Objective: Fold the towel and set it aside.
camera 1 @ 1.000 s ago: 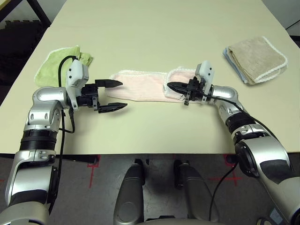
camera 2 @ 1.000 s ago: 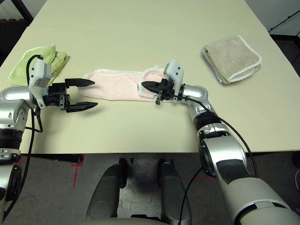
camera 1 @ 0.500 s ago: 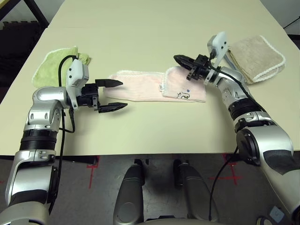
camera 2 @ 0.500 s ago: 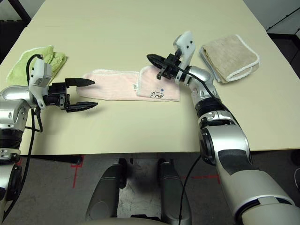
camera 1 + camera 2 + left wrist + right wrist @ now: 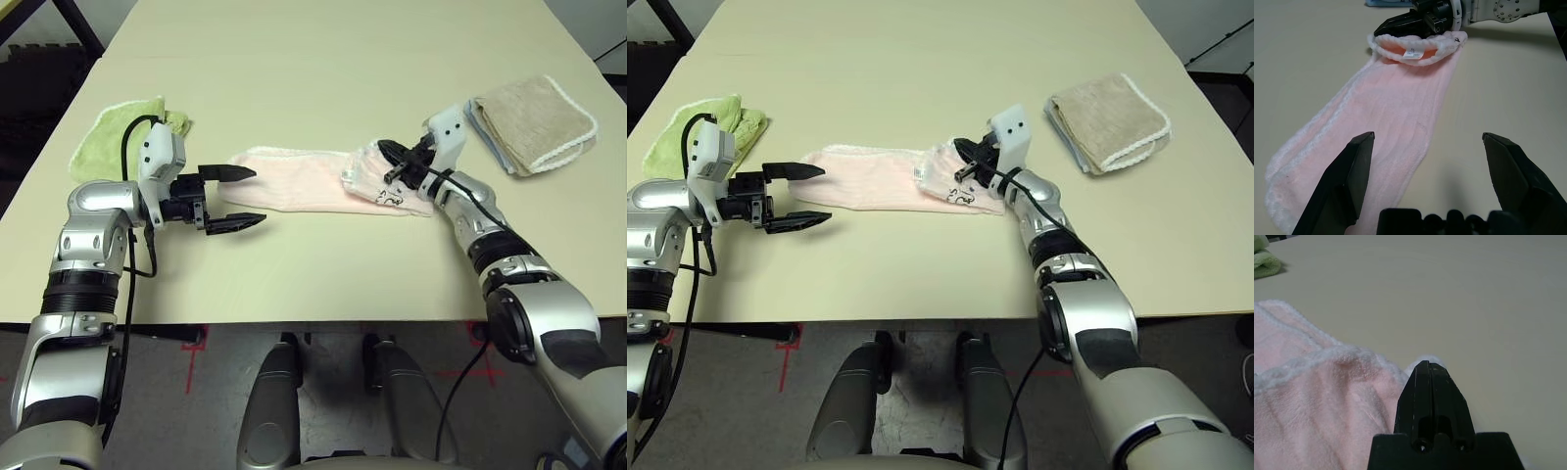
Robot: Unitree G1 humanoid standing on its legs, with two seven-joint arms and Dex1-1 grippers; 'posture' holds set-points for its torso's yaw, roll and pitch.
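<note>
Pink terry towel [image 5: 304, 179], scallop-trimmed, lies elongated; left end effector [image 5: 235, 199] gapes, right end effector [image 5: 390, 157] closed.

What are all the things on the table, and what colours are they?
Table: one, cream, under everything.
Pink towel: one, pale pink with white trim, in the middle between the two grippers, its right end folded over with a small dark mark on it.
Green towel: one, light green, bunched up at the left edge.
Tan towel: one, beige with white edging, folded at the right with a pale blue layer under it.
Left gripper: one, black fingers, open, beside the pink towel's left end.
Right gripper: one, black fingers, shut, at the pink towel's folded right end; I cannot tell if it holds cloth.
</note>
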